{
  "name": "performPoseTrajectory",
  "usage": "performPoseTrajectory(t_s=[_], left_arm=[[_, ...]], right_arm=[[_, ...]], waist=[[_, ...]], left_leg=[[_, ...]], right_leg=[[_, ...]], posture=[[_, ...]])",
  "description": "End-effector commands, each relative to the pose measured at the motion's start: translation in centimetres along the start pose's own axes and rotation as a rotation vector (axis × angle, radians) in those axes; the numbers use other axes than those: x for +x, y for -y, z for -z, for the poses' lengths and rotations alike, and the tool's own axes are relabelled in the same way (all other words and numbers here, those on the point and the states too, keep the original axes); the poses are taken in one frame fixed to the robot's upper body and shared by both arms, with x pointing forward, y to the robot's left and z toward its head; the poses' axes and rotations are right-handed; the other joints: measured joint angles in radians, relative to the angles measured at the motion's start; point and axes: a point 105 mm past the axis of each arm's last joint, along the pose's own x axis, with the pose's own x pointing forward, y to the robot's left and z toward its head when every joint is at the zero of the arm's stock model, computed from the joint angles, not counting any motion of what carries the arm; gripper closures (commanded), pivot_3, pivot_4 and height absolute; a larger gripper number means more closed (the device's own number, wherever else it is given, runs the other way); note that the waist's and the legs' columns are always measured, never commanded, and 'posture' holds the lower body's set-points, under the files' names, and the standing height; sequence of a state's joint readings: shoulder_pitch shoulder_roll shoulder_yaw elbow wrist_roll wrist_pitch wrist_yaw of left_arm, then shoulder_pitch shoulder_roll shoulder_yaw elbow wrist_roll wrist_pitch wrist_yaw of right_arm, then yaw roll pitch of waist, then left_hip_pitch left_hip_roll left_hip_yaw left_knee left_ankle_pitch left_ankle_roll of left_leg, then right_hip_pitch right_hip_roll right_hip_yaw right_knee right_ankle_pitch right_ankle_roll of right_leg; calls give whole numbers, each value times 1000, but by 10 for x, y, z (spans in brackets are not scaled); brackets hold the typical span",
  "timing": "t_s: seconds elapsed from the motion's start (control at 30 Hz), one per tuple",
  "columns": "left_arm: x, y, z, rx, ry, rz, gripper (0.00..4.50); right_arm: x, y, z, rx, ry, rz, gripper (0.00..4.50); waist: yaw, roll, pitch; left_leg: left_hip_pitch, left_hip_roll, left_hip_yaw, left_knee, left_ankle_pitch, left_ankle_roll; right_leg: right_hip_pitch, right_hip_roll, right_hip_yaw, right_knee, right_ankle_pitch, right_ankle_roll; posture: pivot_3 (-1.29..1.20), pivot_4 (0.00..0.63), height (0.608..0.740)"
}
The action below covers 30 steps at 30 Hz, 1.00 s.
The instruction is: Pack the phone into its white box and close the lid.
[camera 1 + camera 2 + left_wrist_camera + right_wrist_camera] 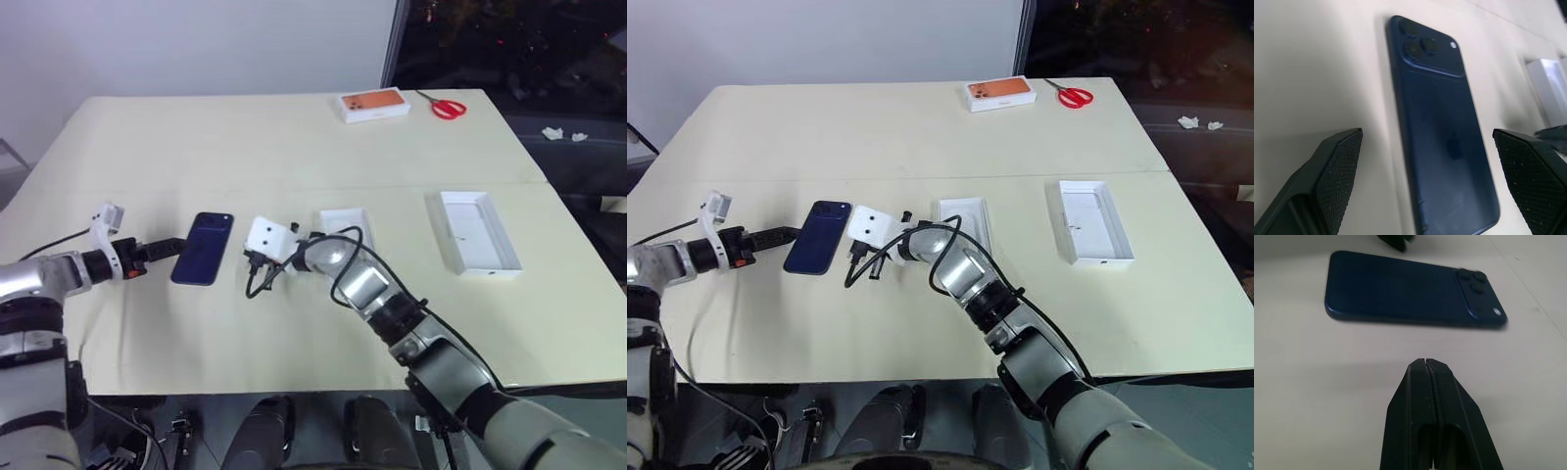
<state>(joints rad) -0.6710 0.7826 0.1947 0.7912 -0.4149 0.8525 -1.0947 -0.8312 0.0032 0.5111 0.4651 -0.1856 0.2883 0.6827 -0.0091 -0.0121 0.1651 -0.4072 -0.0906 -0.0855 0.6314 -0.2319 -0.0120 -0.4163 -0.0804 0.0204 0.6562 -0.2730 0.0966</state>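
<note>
Right gripper (257, 269) pinched shut, empty, just right of phone (203, 248); left gripper (168, 246) spread wide at phone's left edge, gripping nothing. White box (342, 221) right of phone, lid (476, 232) further right. Left wrist: fingers (1332, 171) straddling phone, camera end far. Right wrist: closed fingertips (1425, 369) short of phone.

No text, brand name, number or sign can be read anywhere. The phone (1442, 142) carries only a faint dark logo mark at the middle of its glossy back, too dim to make out. The orange-printed box (373, 104) at the far side shows a picture, with no legible lettering.
</note>
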Motion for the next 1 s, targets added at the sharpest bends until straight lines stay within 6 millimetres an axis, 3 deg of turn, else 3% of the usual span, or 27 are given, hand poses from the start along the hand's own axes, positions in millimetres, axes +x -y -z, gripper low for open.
performPoseTrajectory(t_s=[0.03,0.23,0.43,0.67,0.77,1.0], left_arm=[[27,-4,57,-95,-200,14,20],[48,12,82,-106,-286,89,20],[56,28,84,-107,-290,147,20],[72,67,87,-228,-265,280,20],[72,69,87,-225,-263,276,20],[62,52,79,-220,-217,200,20]], right_arm=[[10,-5,-13,-50,2,-18,4500],[21,0,1,-10,-100,1,4500],[23,-1,9,-20,-133,1,4500],[22,2,11,-8,-133,10,4500],[21,3,11,-15,-133,12,4500],[18,3,17,-33,-138,11,4500]], waist=[[2,3,-2],[5,10,-7],[5,16,-12],[4,17,-13],[0,17,-13],[-4,17,-13]], left_leg=[[1,-1,0,0,0,1],[14,-2,-1,-2,-5,8],[16,-3,-1,-1,-6,10],[16,-3,-2,-1,-6,10],[16,-3,-2,-1,-6,10],[16,-2,-2,-2,-6,9]], right_leg=[[2,0,0,0,0,0],[15,-1,0,-2,0,0],[17,-2,1,-3,0,0],[19,-2,1,-3,-1,0],[19,-2,0,-4,-1,0],[19,-1,1,-5,-1,0]], posture=[[0,150,740],[0,150,740],[0,150,740],[0,150,740],[0,150,740],[0,150,740]])
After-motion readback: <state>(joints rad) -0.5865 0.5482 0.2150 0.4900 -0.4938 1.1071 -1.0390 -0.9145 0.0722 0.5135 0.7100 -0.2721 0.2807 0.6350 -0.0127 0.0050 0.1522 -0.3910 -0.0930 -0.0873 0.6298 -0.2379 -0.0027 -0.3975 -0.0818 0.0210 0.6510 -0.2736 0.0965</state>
